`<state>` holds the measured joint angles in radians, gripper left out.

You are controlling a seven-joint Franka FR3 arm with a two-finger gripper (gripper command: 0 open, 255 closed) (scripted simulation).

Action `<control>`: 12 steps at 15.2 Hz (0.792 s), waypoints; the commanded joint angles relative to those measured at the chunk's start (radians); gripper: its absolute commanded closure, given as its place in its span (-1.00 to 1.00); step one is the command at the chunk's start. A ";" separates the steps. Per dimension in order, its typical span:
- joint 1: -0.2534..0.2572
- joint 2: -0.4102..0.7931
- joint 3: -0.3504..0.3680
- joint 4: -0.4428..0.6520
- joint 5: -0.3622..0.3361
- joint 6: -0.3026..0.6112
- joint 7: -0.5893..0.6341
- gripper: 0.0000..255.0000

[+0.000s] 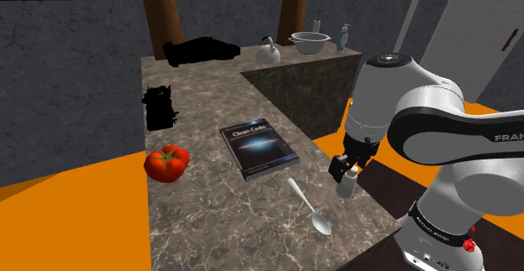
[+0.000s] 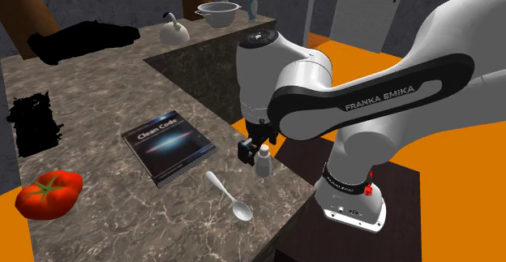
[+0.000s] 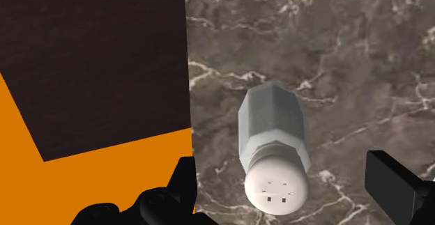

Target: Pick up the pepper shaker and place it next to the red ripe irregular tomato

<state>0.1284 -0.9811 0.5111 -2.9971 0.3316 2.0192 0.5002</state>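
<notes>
Tool (image 3: 287, 183) spread | pepper shaker (image 3: 274, 143) upright between its 2 fingers (image 3: 390, 185), touching neither

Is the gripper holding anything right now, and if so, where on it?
Nothing is held. The gripper is open: its fingers stand apart on either side of the pepper shaker, near its cap, without touching it.

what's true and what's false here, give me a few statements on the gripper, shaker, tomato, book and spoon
1. The gripper is shut on the pepper shaker. False: its fingers stand apart on either side, not touching it.
2. The pepper shaker stands upright on the counter. True.
3. The book lies between the tomato and the pepper shaker. True.
4. The spoon rests on the book. False: it lies on the counter beside the book.
</notes>
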 commanded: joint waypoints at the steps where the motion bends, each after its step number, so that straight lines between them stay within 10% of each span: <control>1: 0.000 0.001 0.001 -0.002 0.001 0.003 0.000 -1.00; 5: 0.000 0.001 0.000 -0.002 0.001 0.003 0.000 -1.00; 6: 0.000 0.001 0.000 -0.002 0.001 0.003 0.000 1.00; 12: 0.000 0.001 0.001 -0.002 0.001 0.003 0.000 1.00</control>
<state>0.1286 -0.9800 0.5118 -2.9981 0.3324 2.0229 0.5000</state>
